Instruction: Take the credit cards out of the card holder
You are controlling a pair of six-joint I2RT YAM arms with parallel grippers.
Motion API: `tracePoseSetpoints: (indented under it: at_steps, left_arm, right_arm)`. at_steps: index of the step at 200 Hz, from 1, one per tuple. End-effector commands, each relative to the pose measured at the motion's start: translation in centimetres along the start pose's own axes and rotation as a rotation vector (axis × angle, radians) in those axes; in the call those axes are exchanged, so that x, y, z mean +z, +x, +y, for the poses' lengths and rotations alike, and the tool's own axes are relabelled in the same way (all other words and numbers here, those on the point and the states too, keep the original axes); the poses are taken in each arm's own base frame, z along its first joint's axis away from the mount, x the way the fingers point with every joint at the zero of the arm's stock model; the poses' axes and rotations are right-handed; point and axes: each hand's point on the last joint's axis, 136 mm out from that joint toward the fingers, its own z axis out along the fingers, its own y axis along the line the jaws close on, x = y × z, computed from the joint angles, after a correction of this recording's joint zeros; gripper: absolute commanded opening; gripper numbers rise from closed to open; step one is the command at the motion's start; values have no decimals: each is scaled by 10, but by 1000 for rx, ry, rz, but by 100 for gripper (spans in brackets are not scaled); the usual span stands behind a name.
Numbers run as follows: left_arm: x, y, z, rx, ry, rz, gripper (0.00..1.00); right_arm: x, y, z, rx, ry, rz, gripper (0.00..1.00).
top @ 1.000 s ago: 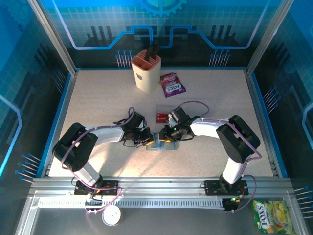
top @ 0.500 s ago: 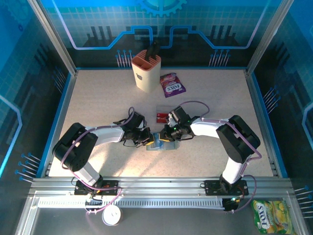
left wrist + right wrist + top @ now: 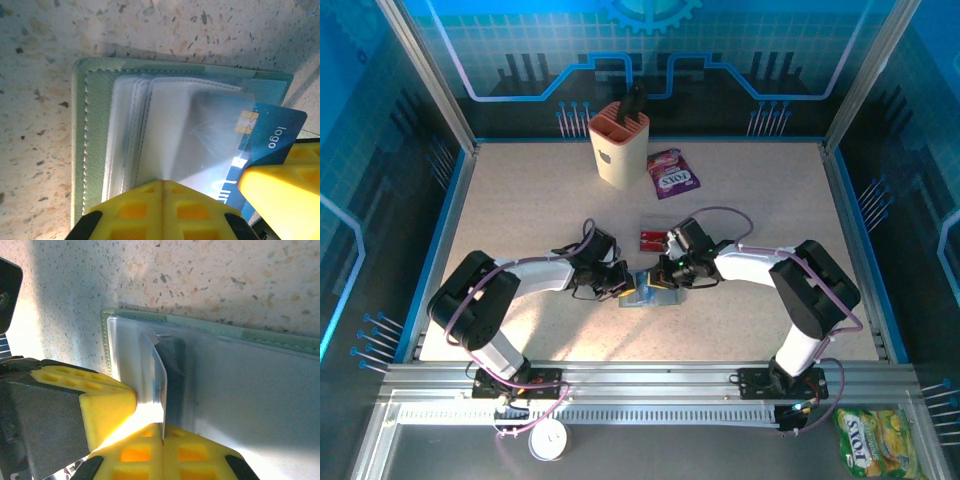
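A tall beige cup [image 3: 619,150] with slots stands at the back of the speckled worktop [image 3: 520,210]. A dark thing [image 3: 636,100] sticks up out of it. Just beside the cup, on its right, lies a purple and white candy packet [image 3: 672,173]. Off the worktop, at the front right, lies a yellow and green candy bag [image 3: 872,440]. At the front left sits a small round white thing [image 3: 549,440].
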Motion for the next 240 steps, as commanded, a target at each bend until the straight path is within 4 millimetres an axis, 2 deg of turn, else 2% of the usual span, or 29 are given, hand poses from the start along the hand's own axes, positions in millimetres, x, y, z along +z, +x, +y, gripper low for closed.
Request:
tracePoseSetpoints:
  at_steps: [1,30,86,113,145,152,172,187,210,240]
  left_arm:
    - [3,4,14,-25,-67,15,4]
    - [4,5,15,-29,-72,16,4]
    - [3,5,15,-27,-69,14,4]
    - [0,3,5,-18,-46,16,6]
    - [-8,-1,-9,2,-20,5,9]
    - [-9,-1,-11,8,-15,4,9]
    - [-13,-2,-15,21,-3,-6,11]
    - [-15,-1,-16,27,-1,-8,11]
    - [-21,-2,-16,33,0,-29,11]
    - [-25,-5,-20,49,-1,-46,11]
  right_arm:
    - [-6,7,-12,22,31,9,8]
    - [-10,8,-15,20,42,1,9]
    - [-27,6,-16,-4,69,-37,2]
    - [-40,2,-10,-50,81,-72,1]
    - [-51,-3,-17,-155,175,-70,0]
    - [-58,-11,-8,-205,180,-86,0]
    - [-70,-21,-1,-357,230,-92,0]
    - [-78,-28,3,-498,276,-84,0]
    - [-88,-45,-3,-676,388,-73,0]
    - [-95,-65,8,-908,428,-21,0]
